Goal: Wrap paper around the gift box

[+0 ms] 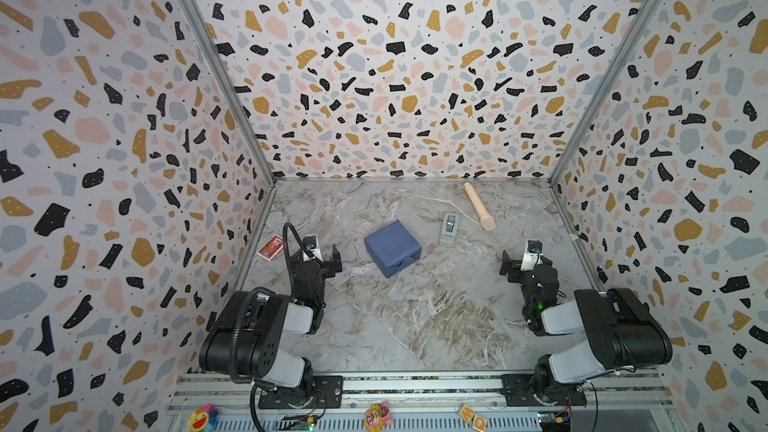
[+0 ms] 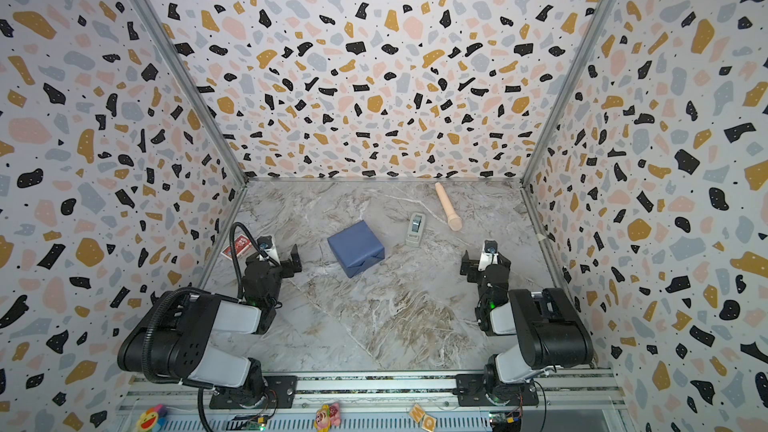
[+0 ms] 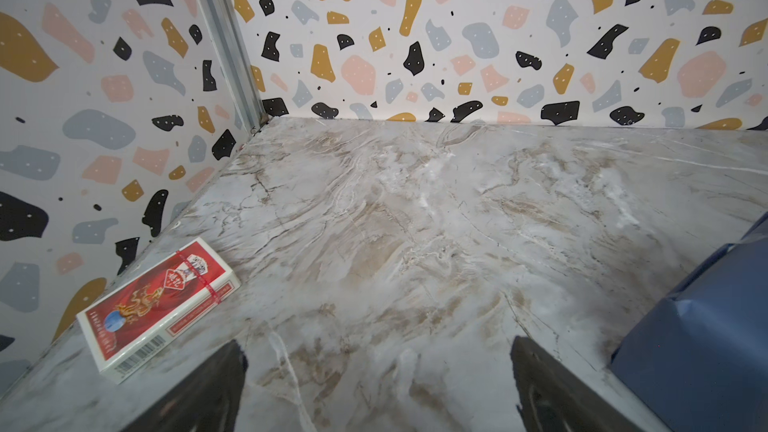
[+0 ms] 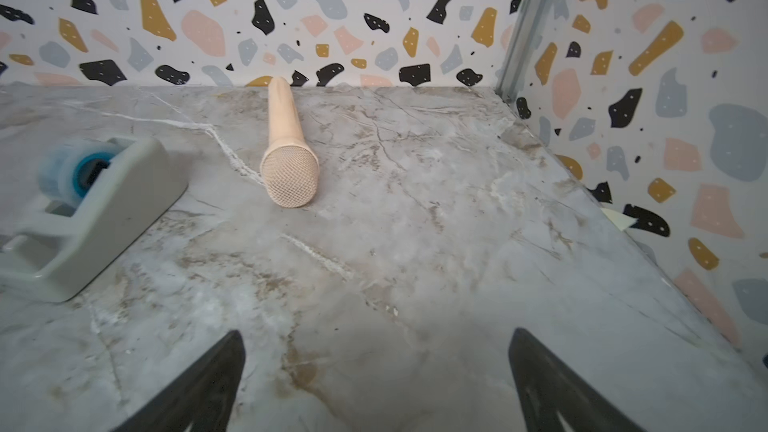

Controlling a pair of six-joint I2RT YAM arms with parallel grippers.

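Observation:
The paper [image 1: 392,248] [image 2: 355,248] is dull blue and folded into a squarish parcel at the middle of the marble table, with a triangular end flap on its near side. The gift box is hidden inside the paper. A corner of the parcel [image 3: 698,347] shows in the left wrist view. My left gripper [image 1: 322,255] [image 2: 280,258] [image 3: 376,342] stands open just left of the parcel, apart from it and holding nothing. My right gripper [image 1: 523,258] [image 2: 484,261] [image 4: 377,333] is open over bare table well to the parcel's right.
A red card pack [image 1: 271,247] [image 3: 160,309] lies by the left wall. Behind the parcel to the right stand a grey tape dispenser [image 1: 449,228] [image 4: 91,218] and a beige microphone [image 1: 478,211] [image 4: 286,147]. Patterned walls close three sides.

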